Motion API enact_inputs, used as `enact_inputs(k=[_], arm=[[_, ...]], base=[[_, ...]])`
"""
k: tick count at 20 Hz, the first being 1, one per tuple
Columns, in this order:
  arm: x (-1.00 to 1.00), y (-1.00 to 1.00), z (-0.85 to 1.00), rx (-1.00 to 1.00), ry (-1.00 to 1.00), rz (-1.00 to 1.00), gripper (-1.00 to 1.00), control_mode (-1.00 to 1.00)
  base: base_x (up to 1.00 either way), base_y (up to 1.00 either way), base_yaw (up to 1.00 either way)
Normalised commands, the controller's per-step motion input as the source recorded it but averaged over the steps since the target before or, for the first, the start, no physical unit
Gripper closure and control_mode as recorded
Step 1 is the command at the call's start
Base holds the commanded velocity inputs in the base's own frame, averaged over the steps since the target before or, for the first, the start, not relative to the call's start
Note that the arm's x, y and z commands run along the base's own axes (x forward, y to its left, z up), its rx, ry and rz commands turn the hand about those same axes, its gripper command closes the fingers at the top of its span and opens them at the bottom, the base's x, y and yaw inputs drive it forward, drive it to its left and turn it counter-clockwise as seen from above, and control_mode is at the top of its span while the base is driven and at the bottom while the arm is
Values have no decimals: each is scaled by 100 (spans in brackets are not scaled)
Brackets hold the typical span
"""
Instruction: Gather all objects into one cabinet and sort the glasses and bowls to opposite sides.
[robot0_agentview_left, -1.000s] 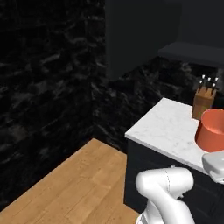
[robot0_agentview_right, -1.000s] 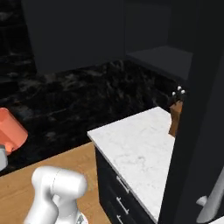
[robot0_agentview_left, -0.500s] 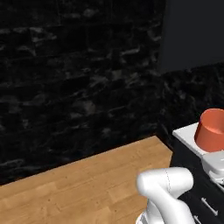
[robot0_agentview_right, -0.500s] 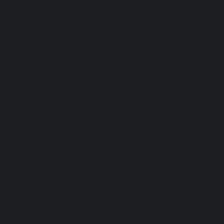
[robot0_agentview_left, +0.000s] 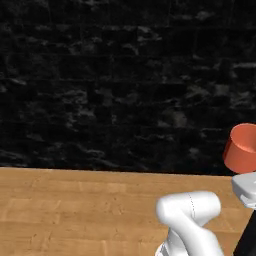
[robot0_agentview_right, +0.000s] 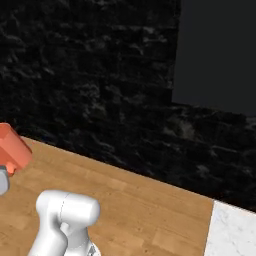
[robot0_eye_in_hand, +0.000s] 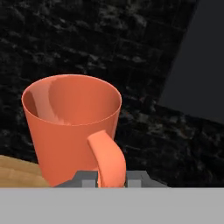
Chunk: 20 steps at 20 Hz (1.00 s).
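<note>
count: one glossy orange handled mug (robot0_eye_in_hand: 72, 127)
axis: mug tilted in both base views, handle toward camera in hand view
gripper (robot0_eye_in_hand: 111, 178): pinching mug handle

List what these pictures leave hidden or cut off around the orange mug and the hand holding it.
- Orange mug: its base is hidden behind the gripper's body in the hand view; the right edge crops it in the left base view, the left edge in the right base view.
- Hand: shut on the mug's handle, the fingertips showing on either side of it.
- Marble counter: only a corner shows at the right base view's lower right edge.
</note>
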Motion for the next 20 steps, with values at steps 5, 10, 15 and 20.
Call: enact_inputs(k=[5, 10, 15, 20], arm=[[0, 0, 0, 0, 0, 0, 100, 100], [0, 0, 0, 0, 0, 0, 100, 100], [0, 0, 0, 0, 0, 0, 100, 100], [0, 0, 0, 0, 0, 0, 100, 100]], base=[[0, 27, 71], [-5, 2, 69], [12, 0, 63], [5, 0, 61]])
